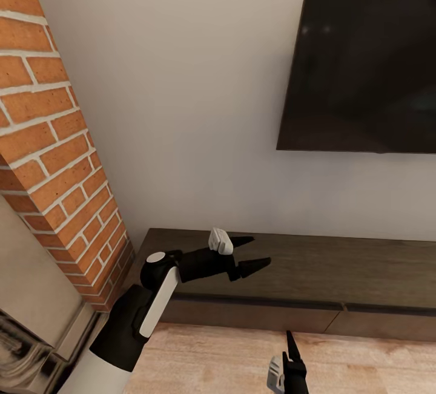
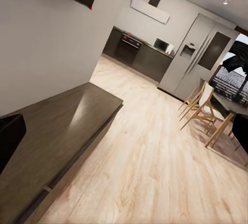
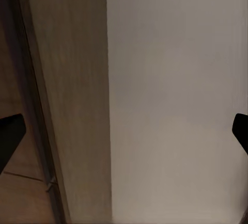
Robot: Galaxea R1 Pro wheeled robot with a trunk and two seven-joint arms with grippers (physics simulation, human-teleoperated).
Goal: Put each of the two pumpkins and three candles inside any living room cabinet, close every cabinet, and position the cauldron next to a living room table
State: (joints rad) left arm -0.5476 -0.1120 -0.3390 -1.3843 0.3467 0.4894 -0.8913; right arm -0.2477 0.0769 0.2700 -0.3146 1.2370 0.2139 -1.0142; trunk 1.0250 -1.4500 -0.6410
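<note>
The long dark-brown cabinet runs along the white wall, and the drawer fronts I can see are shut. My left gripper hovers open and empty just above the left end of its top. The left wrist view looks along that top towards the far end. My right gripper hangs lower, over the floor in front of the cabinet. In the right wrist view its fingertips stand wide apart with nothing between them, facing the cabinet and the wall. The pumpkins, candles and cauldron are out of view.
A brick fireplace rises close on the left. A dark TV hangs on the wall above the cabinet. Light wood floor stretches past the cabinet to dark kitchen units, a fridge and wooden dining chairs.
</note>
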